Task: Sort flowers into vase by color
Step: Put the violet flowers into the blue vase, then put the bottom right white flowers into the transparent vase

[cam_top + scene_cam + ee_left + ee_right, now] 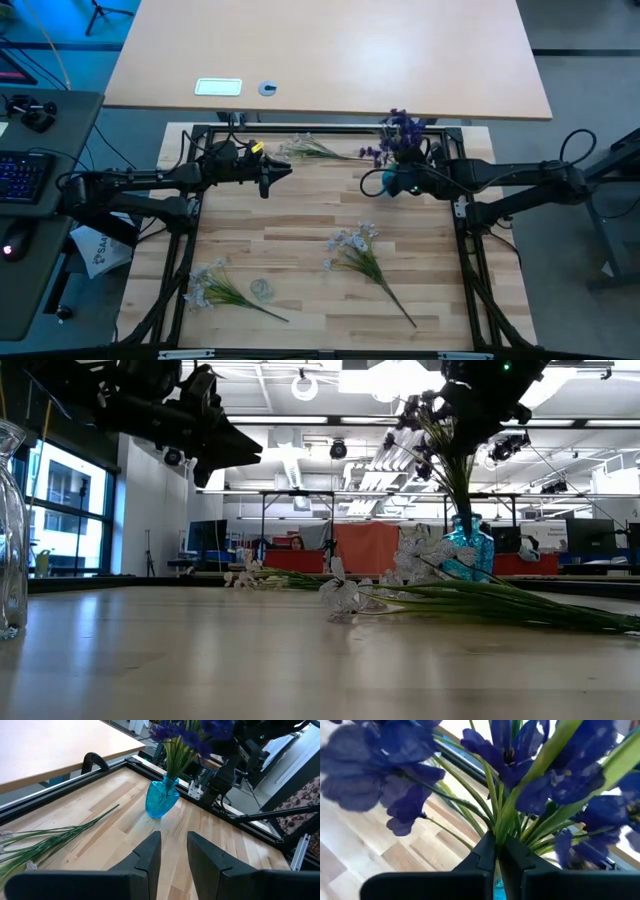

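High view: we see a wooden table (300, 250) with 2 dark arms reaching in from either side.
Right gripper (497, 851): we find it above the blue vase (400, 182) at the far right of the table, fingers pinched onto green stems of the purple flowers (400, 135); the right wrist view shows the stems squeezed between the 2 fingertips.
Purple flowers: they stand upright in the blue vase, blooms spread above the neck, stems running down into it.
Left gripper (174, 851): we see it held over the far left part of the table, facing the blue vase, with a narrow gap between its fingers and nothing in them.
Pale sprigs: we count 3 bunches lying flat, 1 at the far edge between the grippers (315, 150), 1 near the middle (365, 255), 1 at the near left (215, 285).
Clear vase (10, 530): in the low view it stands at the left edge, well apart from the blue vase.
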You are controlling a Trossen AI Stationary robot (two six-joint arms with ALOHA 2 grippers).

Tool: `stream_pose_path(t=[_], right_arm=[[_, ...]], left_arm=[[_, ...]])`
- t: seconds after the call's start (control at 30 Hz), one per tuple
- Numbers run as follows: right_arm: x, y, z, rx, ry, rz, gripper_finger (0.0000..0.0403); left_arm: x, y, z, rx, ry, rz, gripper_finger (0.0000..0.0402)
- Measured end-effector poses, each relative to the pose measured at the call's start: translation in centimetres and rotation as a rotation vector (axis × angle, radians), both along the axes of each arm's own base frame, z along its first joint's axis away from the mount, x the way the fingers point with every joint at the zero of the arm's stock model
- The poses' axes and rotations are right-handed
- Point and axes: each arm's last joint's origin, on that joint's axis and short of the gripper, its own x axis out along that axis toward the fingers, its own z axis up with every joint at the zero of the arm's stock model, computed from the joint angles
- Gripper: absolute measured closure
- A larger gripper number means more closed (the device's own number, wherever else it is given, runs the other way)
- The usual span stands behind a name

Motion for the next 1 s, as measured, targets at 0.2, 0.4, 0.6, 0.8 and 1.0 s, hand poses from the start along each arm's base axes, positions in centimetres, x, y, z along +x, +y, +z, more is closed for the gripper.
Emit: stream_pose_path(t=[0.2, 0.4, 0.6, 0.8, 1.0], right_arm=[[-0.4, 0.1, 0.4, 0.014, -0.011, 0.02, 0.0374], [-1.0, 0.2, 0.8, 0.04, -0.017, 0.055, 0.0339], [-2.1, 0.3, 1.6, 0.067, -0.053, 0.103, 0.0269], [-4.1, 0.6, 2.7, 0.139, -0.113, 0.172, 0.0188], [-6.5, 1.0, 3.4, 0.235, -0.137, 0.285, 0.0141]], left_arm=[[0.0, 0.0, 0.0, 0.016, 0.003, -0.002, 0.0319], [0.0, 0.0, 0.0, 0.016, 0.004, -0.002, 0.0319], [0.0, 0.0, 0.0, 0.017, 0.005, -0.002, 0.0319], [0.0, 0.0, 0.0, 0.018, 0.006, -0.003, 0.0319], [0.0, 0.0, 0.0, 0.07, 0.019, -0.014, 0.0319]])
